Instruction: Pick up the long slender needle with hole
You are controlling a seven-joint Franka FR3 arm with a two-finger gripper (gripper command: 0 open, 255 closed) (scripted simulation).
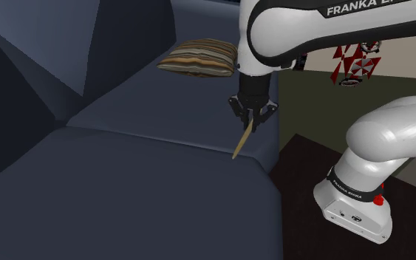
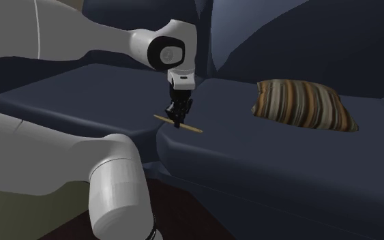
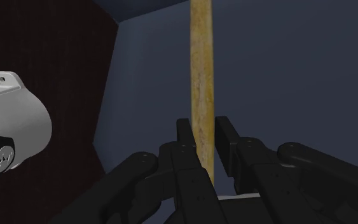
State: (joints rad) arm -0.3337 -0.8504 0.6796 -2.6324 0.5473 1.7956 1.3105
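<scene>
one needle point(image 1: 241, 142) in one gripper point(image 1: 252, 118), one striped cushion point(image 1: 200, 57)

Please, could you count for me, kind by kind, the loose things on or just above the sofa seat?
Striped cushion: 1
Tan slender needle, clasped between the jaws: 1
Total: 2

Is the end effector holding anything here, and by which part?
Yes: the end effector clasps the tan needle near its middle.
</scene>
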